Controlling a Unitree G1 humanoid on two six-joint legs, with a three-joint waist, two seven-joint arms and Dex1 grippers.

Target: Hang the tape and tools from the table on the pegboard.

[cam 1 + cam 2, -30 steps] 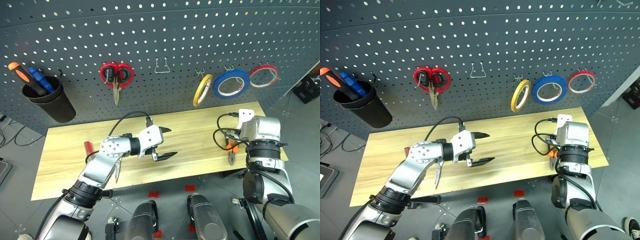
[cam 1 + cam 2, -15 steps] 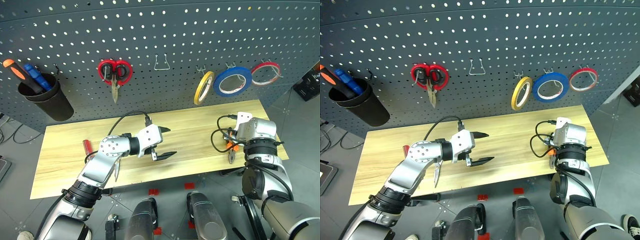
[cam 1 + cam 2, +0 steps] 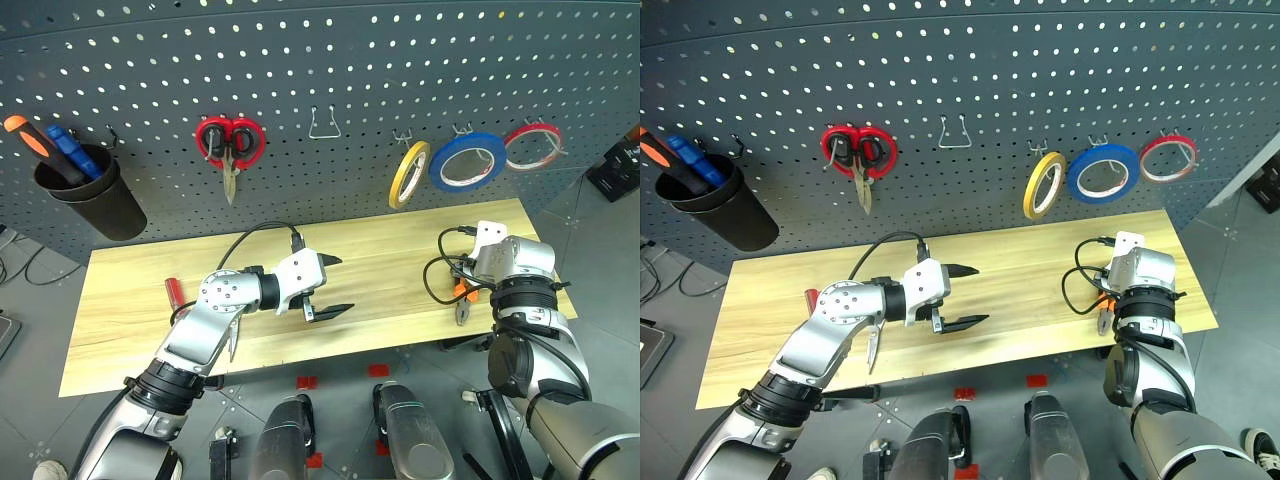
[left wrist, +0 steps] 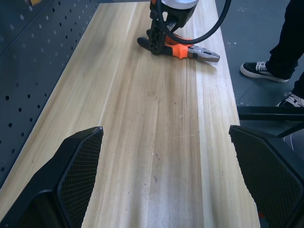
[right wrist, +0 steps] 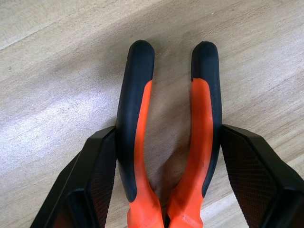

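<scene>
My left gripper (image 4: 166, 175) is spread wide over the bare wooden table (image 4: 142, 118); ahead my right gripper (image 4: 159, 45) sits at the orange-and-black pliers (image 4: 190, 51), with someone's sneakers (image 4: 261, 71) on the floor beyond.

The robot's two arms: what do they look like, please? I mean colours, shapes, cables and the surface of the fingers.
Both arms have silver-grey rounded shells with black joint sections. A black cable loops over each wrist. The left end effector has a white housing and two black, pointed fingers faced with fine mesh-textured pads. The right end effector has the same black textured fingers and a white block above its wrist.
</scene>
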